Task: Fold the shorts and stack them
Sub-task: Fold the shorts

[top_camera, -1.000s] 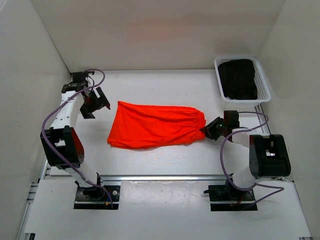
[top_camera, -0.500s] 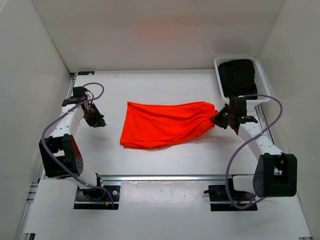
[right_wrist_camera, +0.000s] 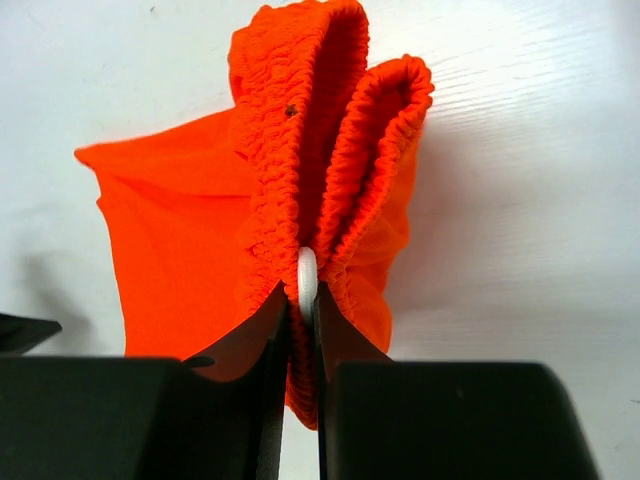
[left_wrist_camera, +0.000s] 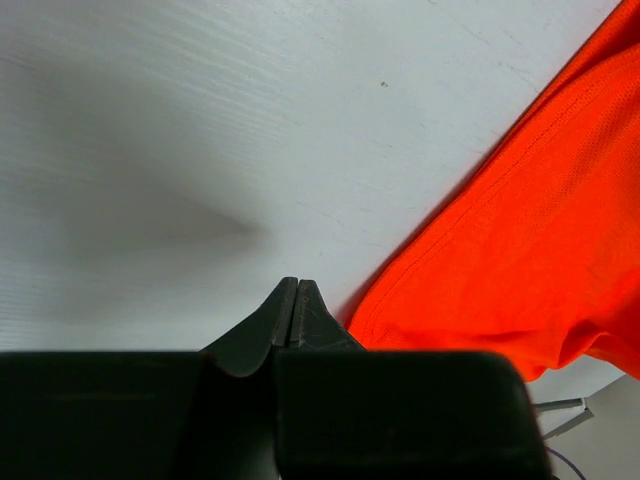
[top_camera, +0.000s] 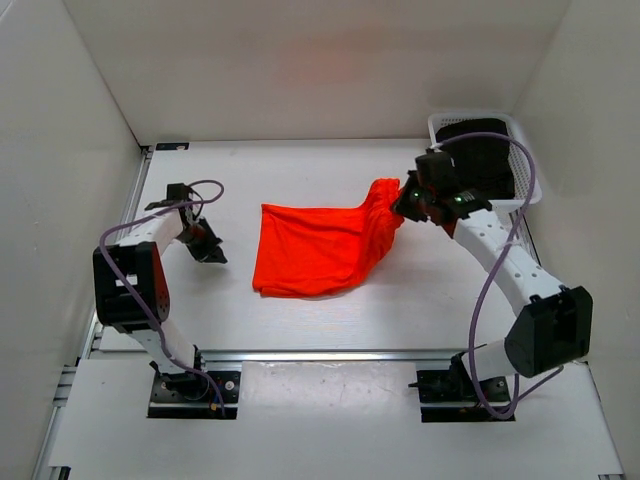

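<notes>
The bright orange-red shorts (top_camera: 315, 255) lie in the middle of the table, their waistband end raised off the surface at the right. My right gripper (top_camera: 403, 200) is shut on that bunched elastic waistband (right_wrist_camera: 300, 120), and the white drawstring (right_wrist_camera: 307, 275) shows pinched between its fingers (right_wrist_camera: 305, 300). My left gripper (top_camera: 212, 250) hovers low over the table just left of the shorts' hem (left_wrist_camera: 450, 260). Its jaws are shut (left_wrist_camera: 294, 288) with nothing between them and do not touch the fabric.
A white basket (top_camera: 528, 180) stands at the back right corner with dark clothing (top_camera: 478, 150) in it, right behind my right arm. White walls close in the table on the left, back and right.
My right gripper has lifted the waistband and carried it back and leftward, dragging the hem to the right. The left gripper has shut empty and drawn nearer to the front.
</notes>
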Controlling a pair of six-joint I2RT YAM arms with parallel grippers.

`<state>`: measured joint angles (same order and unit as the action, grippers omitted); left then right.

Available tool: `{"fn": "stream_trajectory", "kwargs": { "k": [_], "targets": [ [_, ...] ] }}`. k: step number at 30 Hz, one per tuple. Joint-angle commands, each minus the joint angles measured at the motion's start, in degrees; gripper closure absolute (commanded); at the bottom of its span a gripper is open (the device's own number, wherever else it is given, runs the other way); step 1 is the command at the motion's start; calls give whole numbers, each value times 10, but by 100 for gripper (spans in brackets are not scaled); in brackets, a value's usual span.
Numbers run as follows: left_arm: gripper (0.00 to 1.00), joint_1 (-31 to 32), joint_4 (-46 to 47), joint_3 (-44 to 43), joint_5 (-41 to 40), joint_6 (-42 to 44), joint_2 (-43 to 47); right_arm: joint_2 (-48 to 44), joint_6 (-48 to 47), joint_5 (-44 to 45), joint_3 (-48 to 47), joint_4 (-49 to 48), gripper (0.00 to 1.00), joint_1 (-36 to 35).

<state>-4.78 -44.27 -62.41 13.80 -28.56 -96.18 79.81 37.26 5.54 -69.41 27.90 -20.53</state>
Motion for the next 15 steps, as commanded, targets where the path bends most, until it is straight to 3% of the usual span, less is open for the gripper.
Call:
{"fn": "stream_trajectory", "kwargs": {
  "k": [1, 10, 15],
  "targets": [
    [90, 8, 17, -16, 17, 1, -20, 27, -21, 57, -74, 37, 100, -51],
    [90, 37, 34, -21, 29, 1, -66, 155, -26, 169, -243, 103, 100, -217],
    [90, 42, 39, -26, 34, -4, -79, 225, -26, 205, -326, 126, 100, -271]
  ]
}}
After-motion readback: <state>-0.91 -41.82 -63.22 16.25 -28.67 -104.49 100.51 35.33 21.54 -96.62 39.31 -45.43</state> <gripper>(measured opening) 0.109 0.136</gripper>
